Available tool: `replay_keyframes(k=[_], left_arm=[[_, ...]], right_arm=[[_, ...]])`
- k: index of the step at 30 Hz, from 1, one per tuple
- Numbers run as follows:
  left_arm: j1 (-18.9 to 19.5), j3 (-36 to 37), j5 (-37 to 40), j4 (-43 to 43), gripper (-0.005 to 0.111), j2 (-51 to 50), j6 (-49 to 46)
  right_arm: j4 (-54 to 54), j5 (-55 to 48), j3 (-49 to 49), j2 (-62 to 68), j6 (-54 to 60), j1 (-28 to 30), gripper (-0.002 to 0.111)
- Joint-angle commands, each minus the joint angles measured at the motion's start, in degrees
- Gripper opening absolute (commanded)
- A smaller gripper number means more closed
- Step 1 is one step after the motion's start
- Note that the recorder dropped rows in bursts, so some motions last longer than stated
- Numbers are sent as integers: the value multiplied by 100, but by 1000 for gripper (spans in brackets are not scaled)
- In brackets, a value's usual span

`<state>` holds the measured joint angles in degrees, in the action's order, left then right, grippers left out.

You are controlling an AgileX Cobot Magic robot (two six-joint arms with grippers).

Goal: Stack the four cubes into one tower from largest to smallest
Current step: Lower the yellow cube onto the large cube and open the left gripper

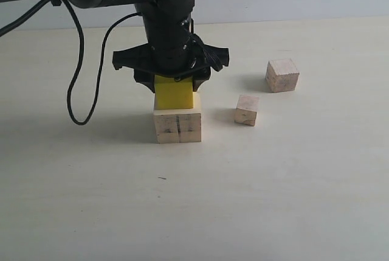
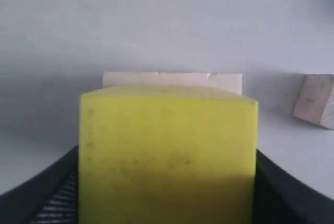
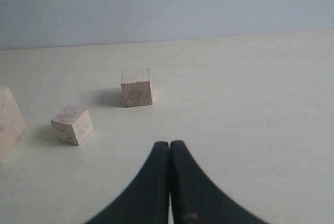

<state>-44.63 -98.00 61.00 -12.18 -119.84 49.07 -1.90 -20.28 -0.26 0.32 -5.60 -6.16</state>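
The yellow cube [image 1: 173, 93] rests on the large cracked wood cube [image 1: 177, 125], forming a two-high tower. My left gripper [image 1: 173, 84] reaches down from above and is shut on the yellow cube [image 2: 168, 156], with dark fingers [image 2: 271, 182] against both of its sides. Only the top edge of the large cube [image 2: 172, 79] shows behind it. The small wood cube [image 1: 247, 110] and the medium wood cube [image 1: 282, 75] stand apart on the table to the right. My right gripper [image 3: 170, 148] is shut on nothing, short of the small cube [image 3: 72, 125] and the medium cube [image 3: 137, 86].
A black cable [image 1: 76, 78] hangs from the left arm and loops down to the table left of the stack. A pale wall borders the table's [image 1: 273, 200] far edge. The large cube's corner [image 3: 9, 122] shows at the edge of the right wrist view.
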Motion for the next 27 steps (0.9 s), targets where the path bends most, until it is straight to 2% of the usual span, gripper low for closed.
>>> replay_keyframes(k=[1,27], left_arm=[[14,-32,-5,77,1,-59,43],[70,-32,221,420,1,-107,-266]], right_arm=[[2,66,26,-32,-1,21,0],[2,66,26,-32,-1,21,0]])
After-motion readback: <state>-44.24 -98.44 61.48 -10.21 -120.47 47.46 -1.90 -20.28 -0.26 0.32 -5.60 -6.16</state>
